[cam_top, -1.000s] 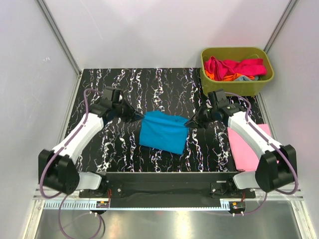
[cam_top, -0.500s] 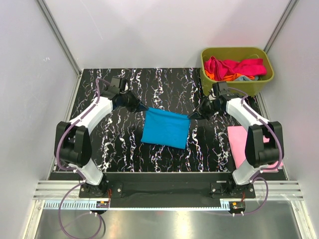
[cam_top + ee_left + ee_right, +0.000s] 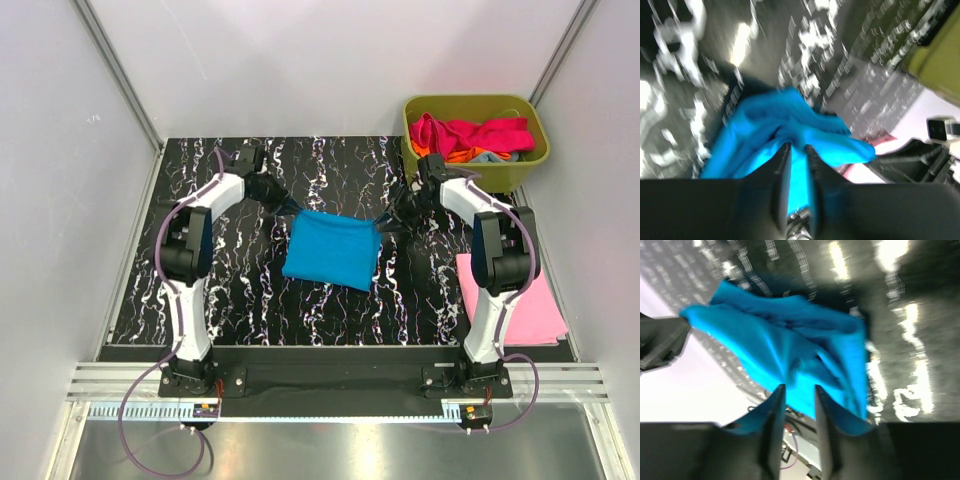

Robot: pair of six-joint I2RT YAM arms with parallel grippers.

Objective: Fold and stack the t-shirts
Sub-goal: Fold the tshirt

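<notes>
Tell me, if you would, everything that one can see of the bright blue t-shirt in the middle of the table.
The blue t-shirt is soft, plain cyan cloth, folded into a rough rectangle with a few wrinkles and turned slightly askew. It lies on the black marbled table, near the middle. The left gripper and the right gripper are at its two far corners, with cloth between their fingers. They pinch it, but whether that pinch is holding or starting to open cannot be told, as the wrist views are blurred.
</notes>
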